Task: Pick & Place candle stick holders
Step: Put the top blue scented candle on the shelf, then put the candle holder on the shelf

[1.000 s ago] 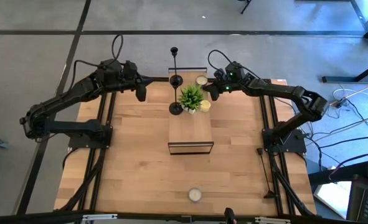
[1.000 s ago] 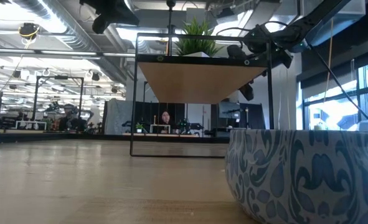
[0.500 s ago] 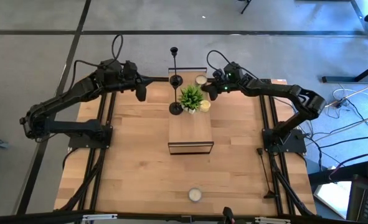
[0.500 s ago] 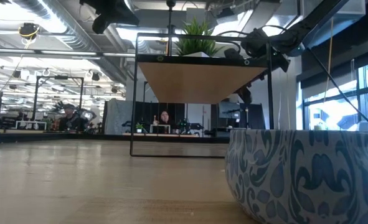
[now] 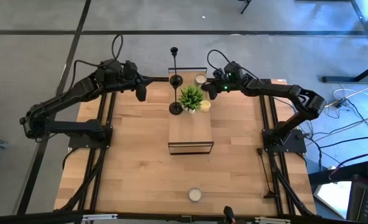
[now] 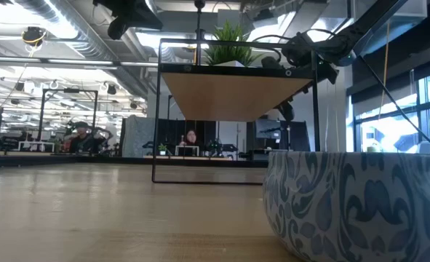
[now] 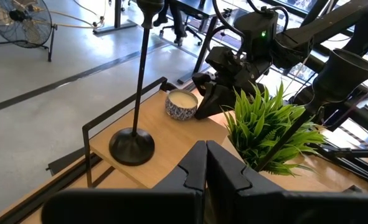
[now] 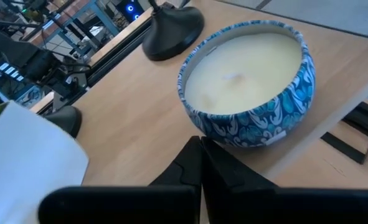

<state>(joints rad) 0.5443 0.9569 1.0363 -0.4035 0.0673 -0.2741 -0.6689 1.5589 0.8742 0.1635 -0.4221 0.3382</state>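
Note:
Two black candle stick holders stand on their round bases on the raised wooden shelf (image 5: 190,134). The tall one (image 5: 175,79) is at the shelf's far left corner (image 7: 132,147). A shorter one (image 5: 175,109) stands by the green plant (image 5: 192,96), and its cup shows in the left wrist view (image 7: 350,66). My left gripper (image 5: 164,79) is shut and empty, level, well above and left of the tall holder's base. My right gripper (image 5: 208,84) is shut, its tips (image 8: 199,144) at the foot of a blue-patterned tin candle (image 8: 246,90). My right gripper's shut fingertips (image 8: 190,155) come level from the table's right side at the lower wall of the blue tin candle (image 8: 230,138). I cannot tell whether they touch it. The tin sits flat on the shelf.
A small yellow candle (image 5: 205,106) sits right of the plant. Another blue-patterned tin candle (image 5: 195,195) stands near the table's near edge and fills the low view's right foreground (image 6: 353,204). The shelf's thin black frame (image 6: 155,109) rises from the table.
My right gripper has shifted a little toward the blue tin candle on the shelf. Nothing on the shelf has moved.

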